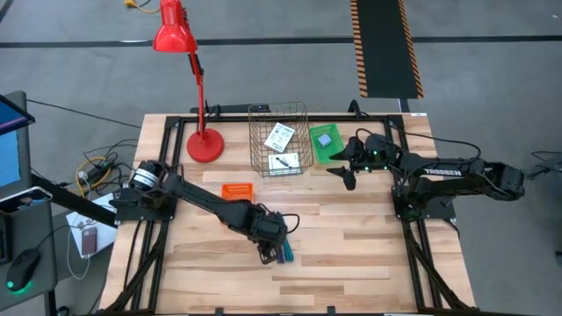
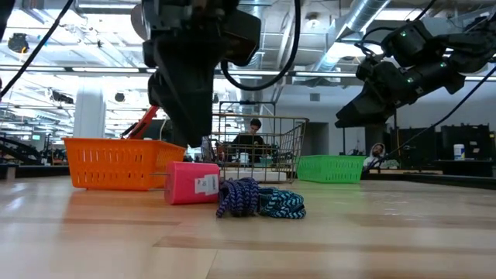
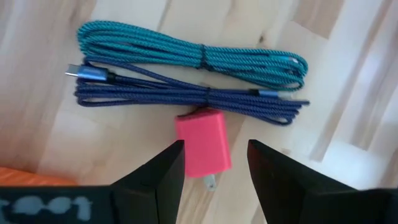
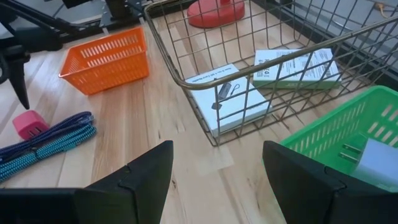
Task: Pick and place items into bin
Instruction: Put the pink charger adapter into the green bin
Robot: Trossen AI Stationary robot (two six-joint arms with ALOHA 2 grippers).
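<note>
Leftmost, a small orange plastic basket (image 1: 238,190) sits empty-looking on the wooden table (image 1: 351,254). Beside it the left gripper (image 3: 211,163) hangs low with fingers spread over a pink plastic charger block (image 3: 203,142) — not touching it — next to coiled navy (image 3: 186,99) and teal braided cables (image 3: 199,53). Farther right, a wire basket (image 1: 279,140) holds two white boxes (image 4: 231,96); then a green basket (image 1: 327,145), the right gripper (image 1: 344,168) raised nearby, fingers apart.
</note>
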